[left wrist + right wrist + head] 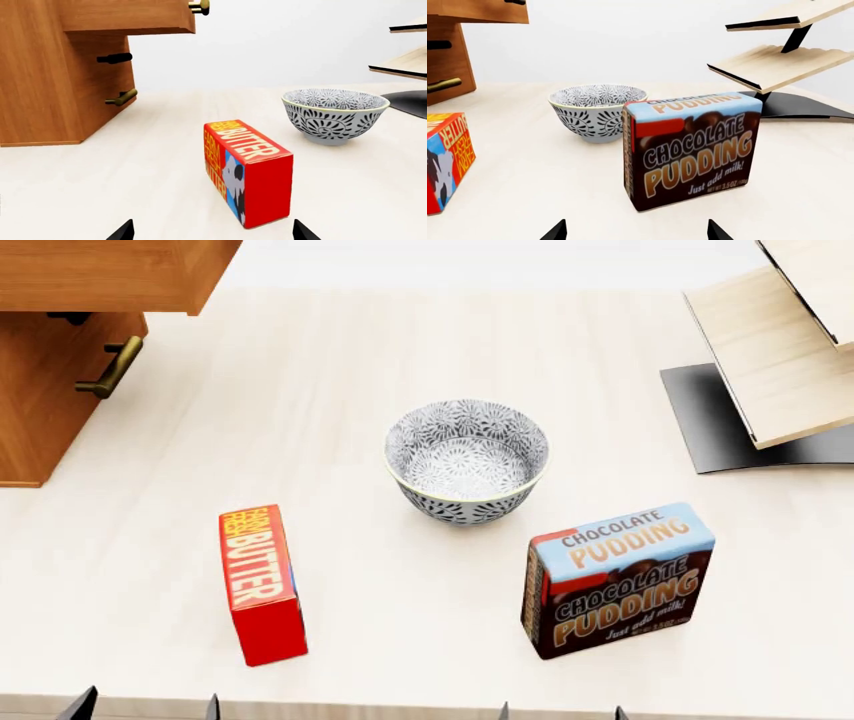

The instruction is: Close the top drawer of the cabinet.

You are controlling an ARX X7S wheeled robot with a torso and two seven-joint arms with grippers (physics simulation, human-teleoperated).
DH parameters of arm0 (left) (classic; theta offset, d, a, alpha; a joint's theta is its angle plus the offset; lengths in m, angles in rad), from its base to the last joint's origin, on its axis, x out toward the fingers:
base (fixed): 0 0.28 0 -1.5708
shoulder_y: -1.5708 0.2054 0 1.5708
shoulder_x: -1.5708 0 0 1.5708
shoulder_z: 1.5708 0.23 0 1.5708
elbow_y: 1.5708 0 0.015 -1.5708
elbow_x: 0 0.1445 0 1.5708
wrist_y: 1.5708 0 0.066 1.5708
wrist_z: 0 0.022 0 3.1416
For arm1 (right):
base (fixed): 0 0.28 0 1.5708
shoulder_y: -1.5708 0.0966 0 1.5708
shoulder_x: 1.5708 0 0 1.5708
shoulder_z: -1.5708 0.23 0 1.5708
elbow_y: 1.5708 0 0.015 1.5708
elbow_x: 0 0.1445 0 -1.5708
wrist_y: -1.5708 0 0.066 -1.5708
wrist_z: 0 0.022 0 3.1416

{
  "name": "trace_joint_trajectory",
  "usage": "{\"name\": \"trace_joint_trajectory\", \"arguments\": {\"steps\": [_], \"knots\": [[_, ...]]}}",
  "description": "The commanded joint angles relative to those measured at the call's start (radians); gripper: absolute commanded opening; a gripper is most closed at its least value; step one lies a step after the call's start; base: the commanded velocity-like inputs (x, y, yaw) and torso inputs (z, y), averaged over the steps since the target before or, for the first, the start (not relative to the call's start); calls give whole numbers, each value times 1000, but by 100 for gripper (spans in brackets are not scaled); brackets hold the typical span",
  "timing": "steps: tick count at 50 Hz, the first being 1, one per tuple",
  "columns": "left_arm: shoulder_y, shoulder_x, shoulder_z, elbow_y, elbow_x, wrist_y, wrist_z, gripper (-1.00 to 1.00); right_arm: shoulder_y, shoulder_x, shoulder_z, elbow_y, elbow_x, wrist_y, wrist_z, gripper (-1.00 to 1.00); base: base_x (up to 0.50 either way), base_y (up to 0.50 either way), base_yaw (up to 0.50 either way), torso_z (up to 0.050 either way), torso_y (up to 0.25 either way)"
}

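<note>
The orange-brown cabinet (40,410) stands at the table's far left; it also shows in the left wrist view (40,85). Its top drawer (107,275) is pulled out and overhangs the table; in the left wrist view the drawer (127,17) shows its brass handle (199,6). A lower brass handle (110,368) sits below. My left gripper (144,707) is open and empty at the near table edge, in front of the butter box; its fingertips (123,232) stand wide apart. My right gripper (561,712) is open and empty near the pudding box.
A red butter box (260,583) lies near left. A patterned bowl (467,462) sits mid-table. A chocolate pudding box (618,578) stands near right. Pale slanted wood panels on a black base (774,370) stand at the far right.
</note>
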Motion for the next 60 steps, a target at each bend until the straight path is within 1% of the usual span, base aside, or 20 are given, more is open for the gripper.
{"name": "trace_joint_trajectory", "arguments": {"steps": [1, 4, 13, 20, 26, 35, 43, 44, 48, 56, 60], "knots": [[23, -26, 36, 70, 31, -11, -31, 100, -8, 15, -11, -40, 19, 4, 22, 100, 0, 0, 0, 0, 0], [27, -33, 38, 105, 29, -28, -36, 100, -11, 18, -17, -89, 20, 30, 31, 100, 0, 0, 0, 0, 0], [48, -49, 61, 303, 33, -131, -44, 100, -19, 45, -40, -302, 15, 141, 51, 100, 0, 0, 0, 0, 0], [55, -66, 65, 424, 36, -201, -53, 100, -16, 58, -77, -418, -10, 204, 63, 100, 0, 0, 0, 0, 0], [58, -75, 86, 631, 55, -325, -57, 100, -9, 70, -80, -574, -2, 291, 73, 100, 0, 0, 0, 0, 0], [45, -86, 93, 837, 66, -452, -63, 100, 10, 83, -80, -740, 10, 395, 90, 100, 0, 0, 0, 0, 0], [48, -94, 111, 823, 73, -437, -72, 100, 12, 92, -85, -763, 20, 409, 94, 100, 0, 0, 0, 0, 0], [47, -95, 110, 825, 71, -440, -73, 100, 21, 102, -105, -767, -18, 437, 106, 100, 0, 0, 0, 0, 0], [46, -97, 108, 822, 63, -439, -74, 100, 33, 97, -111, -760, -28, 479, 123, 100, 0, 0, 0, 0, 0], [45, -102, 111, 828, 56, -444, -81, 100, 29, 102, -96, -770, 36, 498, 98, 100, 0, 0, 0, 0, 0], [47, -106, 112, 823, 55, -437, -84, 100, 23, 106, -92, -765, 54, 485, 90, 100, 482, 0, 0, 0, 0]]}}
